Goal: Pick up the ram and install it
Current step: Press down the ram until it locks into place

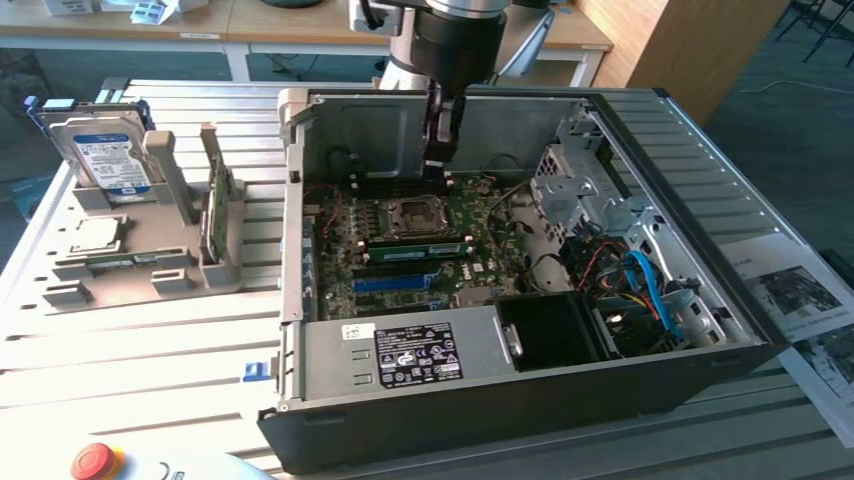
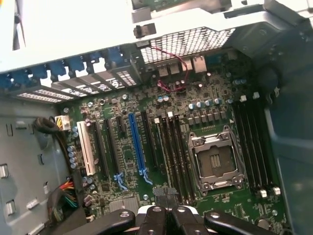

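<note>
One slotted metal table [image 1: 134,340] carries everything. On it lies an open black computer case [image 1: 534,400], its side off, and the robot arm [image 1: 454,40] reaches down into the case from above. Inside, the green motherboard [image 1: 494,270] covers the floor. A grey power supply [image 1: 400,355] with a black label runs along the near edge, and blue and orange cables [image 1: 647,290] crowd the bay on the exterior view's right. Printed sheets [image 1: 801,290] lie on the table beyond that side of the case.

On the exterior view's left, just beside the case wall, a grey fixture [image 1: 134,265] holds a blue-labelled hard drive [image 1: 107,150] leaning upright. On the board, the CPU socket [image 1: 416,215] sits open, and a blue slot strip [image 1: 400,283] lies nearer the power supply. Between the two shows a brighter green strip [image 1: 418,248] among the black memory slots; whether it is a seated stick I cannot tell.

The ram [image 1: 215,215] stands on its long edge in the fixture, close to the case's outer wall. The gripper [image 1: 441,165] is well apart from it, inside the case, with that wall between them. It hangs low over the board beside the socket, on the side toward the power supply. In the wrist view its fingers [image 2: 154,218] are pressed together with nothing green between them, and the black slots sit just ahead of the tips.
</note>
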`<action>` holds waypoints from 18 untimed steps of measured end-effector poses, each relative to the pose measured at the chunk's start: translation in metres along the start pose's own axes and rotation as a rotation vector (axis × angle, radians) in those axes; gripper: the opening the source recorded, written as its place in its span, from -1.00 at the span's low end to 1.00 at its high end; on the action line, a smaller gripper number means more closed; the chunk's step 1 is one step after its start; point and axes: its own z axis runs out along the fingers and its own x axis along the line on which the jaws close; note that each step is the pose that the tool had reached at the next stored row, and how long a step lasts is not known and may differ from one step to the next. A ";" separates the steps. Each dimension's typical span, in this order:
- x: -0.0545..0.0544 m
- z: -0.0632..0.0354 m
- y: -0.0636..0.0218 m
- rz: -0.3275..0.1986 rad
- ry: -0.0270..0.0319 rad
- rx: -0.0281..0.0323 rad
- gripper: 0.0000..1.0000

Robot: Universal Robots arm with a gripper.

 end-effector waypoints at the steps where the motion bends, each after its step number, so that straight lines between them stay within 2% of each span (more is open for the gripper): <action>1: 0.000 0.0001 0.0000 0.013 -0.0002 -0.0006 -0.80; 18: 0.000 0.0015 -0.0001 0.205 -0.0039 -0.0099 -0.80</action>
